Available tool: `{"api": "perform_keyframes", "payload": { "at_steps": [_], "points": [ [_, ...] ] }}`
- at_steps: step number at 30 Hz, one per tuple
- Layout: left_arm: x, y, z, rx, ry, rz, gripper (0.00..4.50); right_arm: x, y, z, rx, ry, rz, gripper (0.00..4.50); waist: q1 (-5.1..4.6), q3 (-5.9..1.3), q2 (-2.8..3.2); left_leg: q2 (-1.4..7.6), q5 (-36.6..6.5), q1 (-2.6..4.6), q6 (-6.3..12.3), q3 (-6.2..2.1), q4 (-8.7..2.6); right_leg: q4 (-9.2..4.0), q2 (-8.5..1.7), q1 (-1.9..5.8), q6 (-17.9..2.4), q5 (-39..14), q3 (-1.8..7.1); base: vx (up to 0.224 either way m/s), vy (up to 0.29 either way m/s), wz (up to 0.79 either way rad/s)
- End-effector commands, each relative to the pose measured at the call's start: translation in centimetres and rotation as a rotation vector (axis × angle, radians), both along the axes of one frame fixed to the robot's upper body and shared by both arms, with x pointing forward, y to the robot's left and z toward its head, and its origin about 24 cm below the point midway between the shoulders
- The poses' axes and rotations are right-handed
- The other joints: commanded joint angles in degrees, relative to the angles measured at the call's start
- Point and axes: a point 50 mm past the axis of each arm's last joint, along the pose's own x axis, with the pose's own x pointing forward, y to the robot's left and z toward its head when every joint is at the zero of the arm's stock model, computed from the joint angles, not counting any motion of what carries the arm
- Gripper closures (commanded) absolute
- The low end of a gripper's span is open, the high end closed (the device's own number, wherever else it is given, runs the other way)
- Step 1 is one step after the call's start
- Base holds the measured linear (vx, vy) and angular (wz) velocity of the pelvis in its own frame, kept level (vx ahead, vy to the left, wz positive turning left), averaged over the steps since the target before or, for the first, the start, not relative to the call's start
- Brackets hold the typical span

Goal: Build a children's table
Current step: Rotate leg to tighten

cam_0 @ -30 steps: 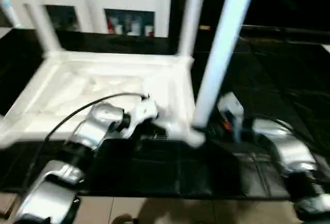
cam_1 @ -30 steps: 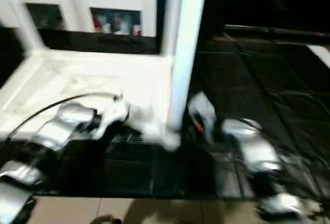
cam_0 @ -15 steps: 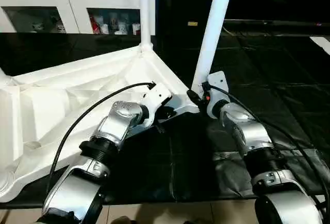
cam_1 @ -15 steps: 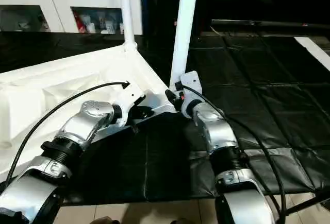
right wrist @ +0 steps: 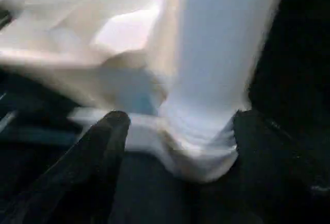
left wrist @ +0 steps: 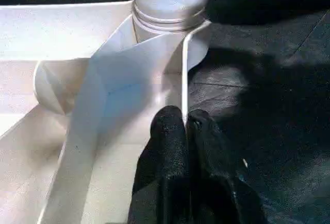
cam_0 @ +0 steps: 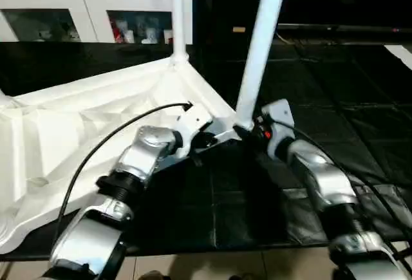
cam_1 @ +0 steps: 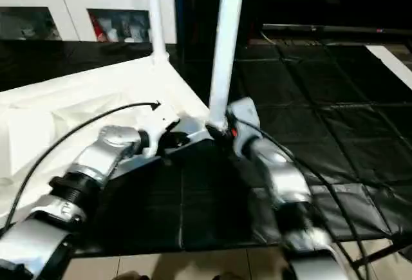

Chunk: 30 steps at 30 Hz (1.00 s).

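A black quilted mat [cam_0: 335, 100] with stitched squares covers the work surface, creased in places. Behind it stands a white cabinet [cam_0: 90, 9] with glass doors; small items, some red, sit blurred on a shelf [cam_0: 138, 32] inside. Light tiled floor [cam_0: 212, 264] shows along the mat's near edge.

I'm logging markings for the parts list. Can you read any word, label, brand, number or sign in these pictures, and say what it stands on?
None can be read.
Upturned table top and its legs: plain white, no marking.
Items behind the cabinet's glass doors: too small and blurred to read.
Small yellowish tag on the dark backdrop: too small to read.
Red spot on the right gripper: no legible text.
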Motion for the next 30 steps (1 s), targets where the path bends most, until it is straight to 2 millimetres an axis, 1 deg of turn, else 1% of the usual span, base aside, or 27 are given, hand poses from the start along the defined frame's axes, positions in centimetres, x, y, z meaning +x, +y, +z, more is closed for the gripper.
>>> {"api": "perform_keyframes", "payload": {
  "at_steps": [1, 2, 3, 4, 5, 6, 8, 9, 11, 14, 15, 16, 17, 18, 19, 20, 21, 23, 25, 28, 30],
  "points": [
    [0.5, -0.1, 2.1, -0.058, -0.085, -0.070, 4.50, -0.4, -0.4, 0.5, -0.001, -0.018, 0.076, 0.67, 0.59, -4.42, -0.02, 2.17, -8.3, 0.59, 3.55, -0.94, -3.38, -4.42, -4.94, 3.88, -11.6, -7.8, 3.04, 0.000, 0.000, 0.00],
    [0.1, 0.4, 2.1, -0.045, -0.088, -0.147, 4.50, -1.2, -1.9, 0.8, -0.042, -0.043, 0.156, 0.67, 0.56, -4.41, 0.12, 2.19, -8.0, 0.58, 3.53, -0.93, -3.40, -4.36, -4.90, 3.80, -11.9, -7.5, 3.03, 0.000, 0.000, 0.00],
    [0.1, 0.4, 2.1, -0.045, -0.088, -0.147, 4.50, -1.2, -1.9, 0.8, -0.042, -0.043, 0.156, 0.55, 0.77, -4.36, 0.09, 2.19, -8.5, 0.61, 3.81, -0.94, -3.37, -4.63, -4.90, 3.80, -11.7, -7.8, 2.95, 0.000, 0.000, 0.00],
    [-0.2, 0.7, 2.0, -0.035, -0.079, -0.201, 4.50, -1.8, -2.8, 1.2, -0.047, -0.047, 0.213, 0.48, 0.96, -4.41, -0.07, 2.22, -8.2, 0.53, 4.25, -0.92, -3.34, -4.40, -4.87, 3.94, -11.7, -7.0, 3.05, 0.000, 0.000, 0.00],
    [-0.3, 0.9, 1.9, -0.033, -0.073, -0.218, 4.50, -2.0, -3.1, 1.3, -0.043, -0.045, 0.232, 0.43, 1.10, -4.43, -0.05, 2.25, -7.9, 0.58, 4.51, -0.88, -3.29, -4.37, -4.87, 3.91, -11.7, -6.6, 3.08, 0.000, 0.000, 0.00],
    [-0.5, 1.0, 1.9, -0.032, -0.067, -0.244, 4.50, -2.2, -3.4, 1.5, -0.044, -0.041, 0.261, 0.35, 1.04, -4.46, 0.00, 2.31, -7.5, 0.51, 4.78, -0.94, -3.32, -4.13, -4.87, 3.84, -12.2, -5.7, 2.98, 0.000, 0.000, 0.00],
    [-0.8, 1.4, 1.7, -0.021, -0.052, -0.299, 4.50, -2.6, -3.9, 1.7, -0.050, -0.031, 0.314, 0.12, 1.10, -4.40, 0.06, 2.46, -7.9, 0.63, 5.00, -0.89, -3.29, -4.23, -4.94, 3.69, -12.8, -6.1, 2.95, 0.000, 0.000, 0.00],
    [-1.1, 1.5, 1.6, -0.016, -0.045, -0.340, 4.50, -2.8, -4.1, 1.8, -0.059, -0.030, 0.338, 0.12, 1.15, -4.41, 0.08, 2.49, -8.2, 0.65, 4.93, -0.87, -3.30, -4.22, -4.93, 3.66, -12.9, -6.5, 2.92, 0.000, 0.000, 0.00],
    [-1.6, 1.7, 1.4, -0.015, -0.023, -0.401, 4.50, -3.1, -4.3, 2.1, -0.066, -0.030, 0.382, 0.01, 1.64, -4.38, 0.19, 2.58, -8.3, 0.79, 4.86, -0.81, -3.27, -4.31, -4.95, 3.56, -12.9, -7.2, 2.92, 0.000, 0.000, 0.00],
    [-2.4, 1.8, 1.2, -0.018, 0.011, -0.491, 4.50, -3.6, -4.3, 2.2, -0.083, -0.018, 0.466, 0.01, 2.59, -4.38, 0.29, 2.89, -8.7, 1.10, 4.31, -0.73, -3.38, -4.17, -4.99, 3.25, -13.0, -7.4, 2.95, 0.000, 0.000, 0.00],
    [-2.8, 1.8, 1.1, -0.012, 0.028, -0.538, 4.50, -4.0, -4.2, 2.2, -0.087, -0.002, 0.525, 0.01, 2.68, -4.33, 0.22, 2.87, -9.0, 1.09, 4.26, -0.68, -3.38, -4.27, -5.00, 3.23, -13.0, -7.7, 2.96, 0.000, 0.000, 0.00],
    [-3.1, 1.9, 0.9, -0.003, 0.043, -0.577, 4.50, -4.4, -4.0, 2.2, -0.083, 0.018, 0.585, 0.01, 3.02, -4.21, 0.21, 2.97, -9.8, 0.92, 4.07, -0.73, -3.49, -4.28, -5.11, 3.35, -12.7, -8.9, 2.95, 0.000, 0.000, 0.00],
    [-3.1, 1.9, 0.9, -0.003, 0.044, -0.580, 4.50, -4.4, -4.0, 2.2, -0.082, 0.020, 0.591, 0.01, 3.06, -4.25, 0.09, 2.92, -9.8, 0.91, 4.02, -0.71, -3.47, -4.26, -5.05, 3.36, -12.5, -9.2, 2.92, 0.000, 0.000, 0.00],
    [-3.3, 1.8, 0.8, 0.003, 0.051, -0.600, 4.50, -4.6, -3.7, 2.2, -0.083, 0.033, 0.632, 0.01, 3.25, -4.26, 0.14, 2.97, -10.0, 0.98, 3.85, -0.75, -3.48, -4.33, -5.20, 3.27, -12.3, -10.0, 2.93, 0.000, 0.000, 0.00],
    [-3.4, 1.8, 0.8, 0.009, 0.055, -0.616, 4.50, -4.7, -3.6, 2.1, -0.084, 0.048, 0.660, 0.01, 3.35, -4.11, -0.15, 2.97, -10.7, 1.08, 3.66, -0.68, -3.51, -4.58, -5.10, 3.08, -12.0, -11.5, 2.91, 0.000, 0.000, 0.00],
    [-3.5, 1.7, 0.8, 0.011, 0.056, -0.624, 4.50, -4.8, -3.5, 2.0, -0.084, 0.058, 0.673, 0.01, 3.46, -4.14, -0.05, 2.99, -10.8, 1.14, 3.47, -0.73, -3.53, -4.54, -5.22, 3.12, -11.8, -12.0, 2.94, 0.000, 0.000, 0.00],
    [-3.5, 1.7, 0.8, 0.012, 0.057, -0.627, 4.50, -4.8, -3.5, 2.0, -0.083, 0.062, 0.677, 0.19, 3.50, -4.14, 0.00, 2.99, -10.7, 1.12, 3.34, -0.77, -3.56, -4.56, -5.23, 3.08, -11.7, -12.4, 2.94, 0.000, 0.000, 0.00],
    [-3.7, 1.7, 0.8, 0.013, 0.063, -0.646, 4.50, -4.7, -3.3, 1.8, -0.076, 0.083, 0.699, 0.19, 3.54, -4.11, -0.02, 3.01, -10.9, 1.12, 2.91, -0.83, -3.63, -4.66, -5.28, 3.05, -11.2, -13.6, 2.92, 0.000, 0.000, 0.00],
    [-3.7, 1.7, 0.8, 0.013, 0.066, -0.657, 4.50, -4.7, -3.3, 1.7, -0.074, 0.093, 0.707, 0.47, 3.44, -4.14, -0.14, 2.94, -10.5, 1.01, 2.90, -0.84, -3.63, -4.62, -5.23, 3.10, -11.1, -13.4, 2.90, 0.000, 0.000, 0.00],
    [-3.9, 1.9, 0.9, 0.020, 0.074, -0.677, 4.50, -4.6, -3.4, 1.7, -0.074, 0.101, 0.722, 0.64, 3.45, -4.26, -0.19, 2.85, -9.4, 0.86, 3.05, -0.83, -3.53, -4.48, -5.23, 3.20, -11.0, -12.5, 2.90, 0.000, 0.000, 0.00],
    [-4.0, 2.0, 0.9, 0.025, 0.079, -0.686, 4.50, -4.7, -3.4, 1.6, -0.072, 0.109, 0.736, 0.83, 3.46, -4.29, -0.13, 2.85, -9.2, 0.84, 3.16, -0.81, -3.49, -4.41, -5.21, 3.21, -11.1, -12.0, 2.88, 0.000, 0.000, 0.00]
  ]
}}
